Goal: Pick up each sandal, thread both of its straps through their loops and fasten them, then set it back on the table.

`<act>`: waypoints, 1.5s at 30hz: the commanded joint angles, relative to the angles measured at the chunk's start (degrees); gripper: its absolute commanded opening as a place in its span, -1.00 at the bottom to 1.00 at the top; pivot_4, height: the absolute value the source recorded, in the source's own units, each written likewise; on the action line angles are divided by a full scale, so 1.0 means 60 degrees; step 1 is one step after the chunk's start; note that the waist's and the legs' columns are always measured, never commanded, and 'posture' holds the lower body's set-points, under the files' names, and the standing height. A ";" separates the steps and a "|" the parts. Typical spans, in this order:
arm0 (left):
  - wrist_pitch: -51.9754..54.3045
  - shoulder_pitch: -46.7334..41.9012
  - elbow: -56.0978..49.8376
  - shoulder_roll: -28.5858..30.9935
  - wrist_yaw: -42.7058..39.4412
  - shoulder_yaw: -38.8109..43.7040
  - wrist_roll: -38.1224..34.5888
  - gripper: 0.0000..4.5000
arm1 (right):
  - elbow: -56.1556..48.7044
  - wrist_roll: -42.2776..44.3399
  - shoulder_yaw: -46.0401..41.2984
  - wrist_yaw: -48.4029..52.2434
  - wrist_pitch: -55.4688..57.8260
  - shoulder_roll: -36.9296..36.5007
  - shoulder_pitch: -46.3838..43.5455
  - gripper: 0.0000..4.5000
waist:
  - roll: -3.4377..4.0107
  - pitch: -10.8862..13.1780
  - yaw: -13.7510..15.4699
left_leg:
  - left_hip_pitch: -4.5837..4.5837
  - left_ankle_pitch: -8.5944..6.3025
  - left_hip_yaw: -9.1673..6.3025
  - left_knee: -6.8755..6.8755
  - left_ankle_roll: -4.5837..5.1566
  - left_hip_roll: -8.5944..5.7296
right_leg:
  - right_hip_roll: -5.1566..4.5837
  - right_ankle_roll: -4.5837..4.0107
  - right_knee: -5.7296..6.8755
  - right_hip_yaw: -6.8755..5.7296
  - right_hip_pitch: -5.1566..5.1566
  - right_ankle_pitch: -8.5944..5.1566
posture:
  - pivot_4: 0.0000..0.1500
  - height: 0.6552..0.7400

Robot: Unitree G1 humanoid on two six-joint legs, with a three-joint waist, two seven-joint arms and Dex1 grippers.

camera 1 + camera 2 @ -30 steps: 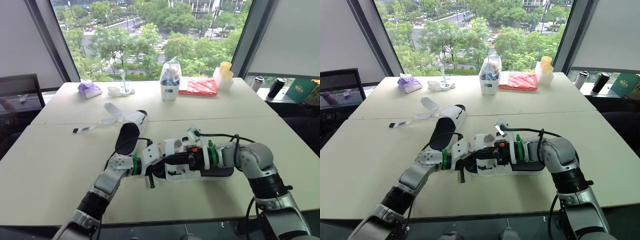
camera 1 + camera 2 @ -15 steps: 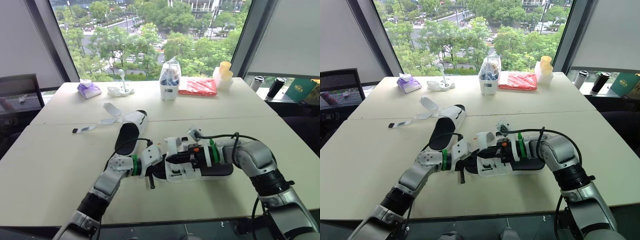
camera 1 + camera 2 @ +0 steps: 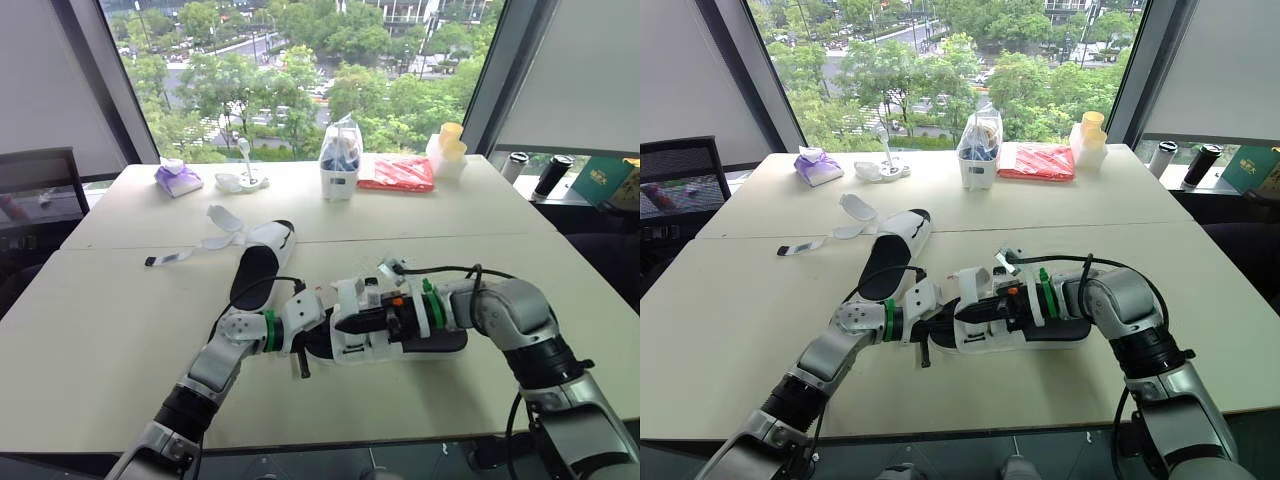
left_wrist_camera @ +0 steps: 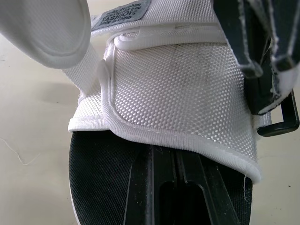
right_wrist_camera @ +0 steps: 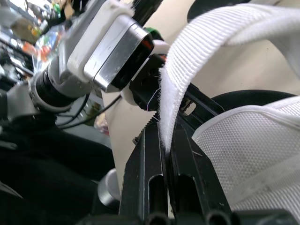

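The near sandal point(image 3: 420, 342), black-soled with white mesh straps, lies on the table point(image 3: 120, 330) between my two arms. My left gripper point(image 3: 316, 328) is shut over the sole at the sandal's left end; its fingers point(image 4: 173, 187) lie over the black sole, tucked under the mesh upper point(image 4: 183, 89). My right gripper point(image 3: 346, 320) is shut on a white strap point(image 5: 187, 79), which runs between its fingers point(image 5: 152, 187). A black loop point(image 4: 282, 123) shows at the upper's side. The second sandal point(image 3: 262, 262) lies farther back on the left, its straps point(image 3: 222, 228) spread loose on the table.
Along the back of the table stand a clear basket point(image 3: 340, 160), a red packet point(image 3: 397, 173), yellow cups point(image 3: 448, 150), a purple cloth point(image 3: 178, 180) and a small white object point(image 3: 243, 178). Two dark tumblers point(image 3: 553, 175) stand past the right corner.
My right gripper has moved slightly right along the near sandal, drawing the white strap away from the left gripper. The left gripper and the far sandal have not moved.
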 commanded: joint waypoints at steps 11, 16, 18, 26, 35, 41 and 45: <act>0.0347 0.0308 0.0532 -0.0020 -0.0087 -0.0516 0.0278 -1.00 | -0.0083 0.0290 -0.0316 -0.0533 0.0431 0.0309 -0.0263 -0.99 | 0.0002 0.0001 0.0001 | -0.0002 0.0000 0.0000 0.0001 0.0000 0.0000 | 0.0000 0.0000 0.0000 0.0000 -0.0002 0.0001 | 1.00 1.00; 0.0340 0.0302 0.0562 -0.0014 -0.0092 -0.0508 0.0276 -1.00 | 0.0017 0.0382 -0.0367 -0.0727 0.0681 0.0479 -0.0221 -0.99 | 0.0001 0.0000 -0.0008 | 0.0000 0.0000 0.0000 0.0002 0.0000 0.0000 | 0.0000 0.0001 0.0001 0.0001 -0.0001 0.0000 | 1.00 1.00; 0.0339 0.0306 0.0571 -0.0007 -0.0091 -0.0498 0.0274 -1.00 | 0.0056 0.0381 -0.0366 -0.0823 0.0829 0.0512 -0.0246 -0.99 | 0.0002 0.0000 -0.0005 | 0.0002 0.0000 0.0001 0.0002 0.0000 0.0000 | 0.0000 0.0001 0.0002 0.0001 0.0000 0.0001 | 1.00 1.00; 0.0382 0.0309 0.0596 -0.0064 -0.0059 -0.0464 0.0229 -1.00 | 0.0011 0.0851 -0.1004 -0.1119 0.1700 0.0835 -0.0416 -0.99 | 0.0002 0.0000 -0.0003 | 0.0002 0.0000 0.0000 0.0001 0.0000 0.0000 | 0.0001 0.0000 0.0003 0.0000 -0.0001 0.0001 | 1.00 1.00; 0.0326 0.0285 0.0698 -0.0081 -0.0071 -0.0454 0.0244 -1.00 | -0.0356 0.0703 -0.0641 -0.1155 0.1586 0.0755 -0.0112 -0.99 | 0.0002 0.0000 0.0002 | 0.0000 0.0000 0.0000 0.0002 0.0000 0.0000 | 0.0000 0.0000 0.0003 0.0000 -0.0001 0.0001 | 1.00 1.00; 0.0370 0.0308 0.0688 -0.0077 -0.0065 -0.0436 0.0230 -1.00 | -0.0546 -0.0170 0.0453 -0.0866 0.0196 0.0402 0.0216 -0.99 | 0.0002 -0.0002 -0.0025 | 0.0009 0.0000 0.0001 0.0002 0.0000 0.0000 | 0.0001 0.0002 0.0003 0.0000 0.0005 0.0000 | 1.00 1.00; 0.0457 0.0419 0.0504 -0.0018 -0.0073 -0.0450 0.0205 -1.00 | -0.0683 -0.0139 0.0632 -0.0632 0.0012 0.0340 0.0368 -0.99 | 0.0000 -0.0006 -0.0043 | 0.0020 -0.0001 0.0002 0.0005 -0.0001 0.0002 | 0.0001 0.0002 0.0003 0.0000 0.0011 -0.0002 | 1.00 1.00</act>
